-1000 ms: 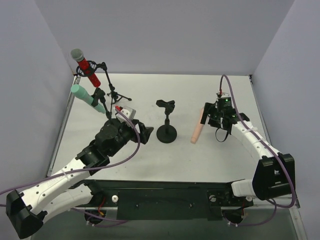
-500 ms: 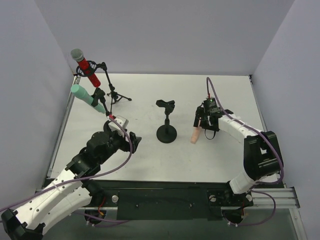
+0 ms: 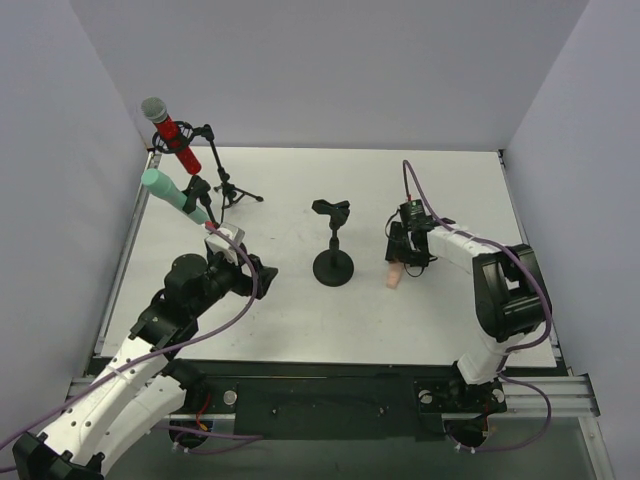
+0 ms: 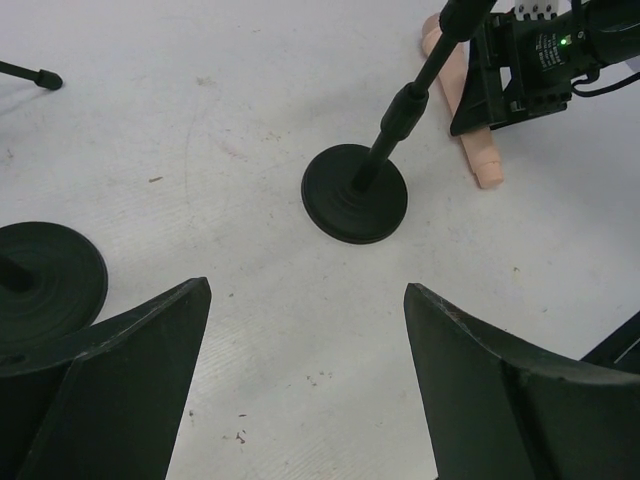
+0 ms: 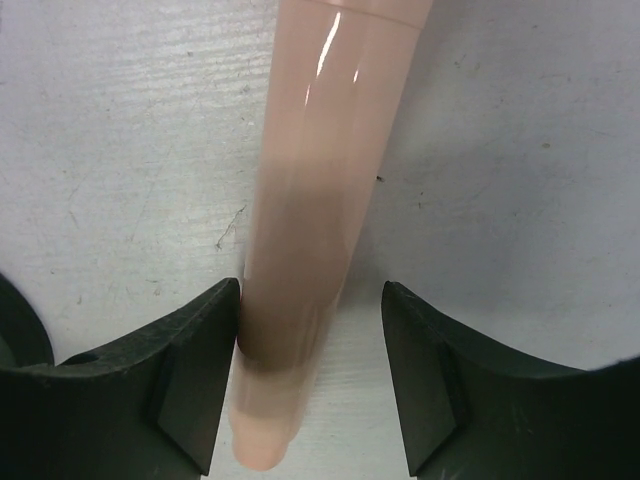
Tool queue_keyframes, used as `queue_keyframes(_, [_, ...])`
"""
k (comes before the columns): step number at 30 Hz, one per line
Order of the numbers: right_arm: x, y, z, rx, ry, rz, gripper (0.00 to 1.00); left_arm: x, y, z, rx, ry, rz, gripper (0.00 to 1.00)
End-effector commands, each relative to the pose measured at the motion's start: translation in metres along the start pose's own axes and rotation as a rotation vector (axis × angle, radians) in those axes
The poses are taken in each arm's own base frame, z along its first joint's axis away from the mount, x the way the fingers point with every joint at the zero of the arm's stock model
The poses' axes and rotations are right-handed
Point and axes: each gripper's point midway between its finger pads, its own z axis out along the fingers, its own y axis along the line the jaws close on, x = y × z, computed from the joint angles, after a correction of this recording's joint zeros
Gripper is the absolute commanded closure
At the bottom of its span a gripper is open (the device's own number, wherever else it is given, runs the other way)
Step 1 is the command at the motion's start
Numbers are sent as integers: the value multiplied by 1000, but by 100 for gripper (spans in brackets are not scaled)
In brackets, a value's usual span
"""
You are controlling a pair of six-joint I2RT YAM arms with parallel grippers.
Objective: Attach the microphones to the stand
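The peach-pink microphone [image 3: 394, 276] lies on the table right of the empty centre stand [image 3: 333, 240]. My right gripper [image 3: 403, 246] is down over it, open. In the right wrist view the microphone [image 5: 325, 180] lies between the fingers, touching the left finger [image 5: 195, 350], with a gap to the right one. The red microphone [image 3: 172, 131] and the mint-green microphone [image 3: 172, 193] sit in stands at the far left. My left gripper [image 3: 258, 272] is open and empty above bare table, left of the centre stand's base [image 4: 354, 193].
A tripod stand [image 3: 225, 180] holds the red microphone and a round-based stand [image 4: 50, 280] holds the green one. Grey walls close in the left, back and right sides. The right gripper [image 4: 525, 65] shows in the left wrist view.
My right gripper has moved left and come down over the peach-pink microphone. My left arm has pulled back to the left, away from the centre stand.
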Motion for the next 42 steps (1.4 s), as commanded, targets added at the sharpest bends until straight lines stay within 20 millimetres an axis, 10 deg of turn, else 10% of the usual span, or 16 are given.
queue_keyframes(1, [-1, -1, 0, 21, 28, -17, 46, -18, -10, -1, 55, -64, -17, 10])
queue_keyframes(9, [-6, -5, -3, -74, 72, 17, 94, -33, -42, -13, 241, -126, -78, 5])
queue_keyframes(16, [-55, 2, -84, -260, -125, -149, 100, -85, -86, -22, 493, -258, -297, 3])
queue_keyframes(24, [-49, 32, -223, -728, -304, -513, 100, -184, -138, -22, 712, -349, -502, 4])
queue_keyframes(32, [-34, 68, -349, -972, -422, -780, 100, -205, -190, 19, 723, -399, -448, 5])
queue_keyframes(42, [-13, 96, -378, -1160, -411, -770, 100, -202, -232, 36, 749, -477, -461, 8])
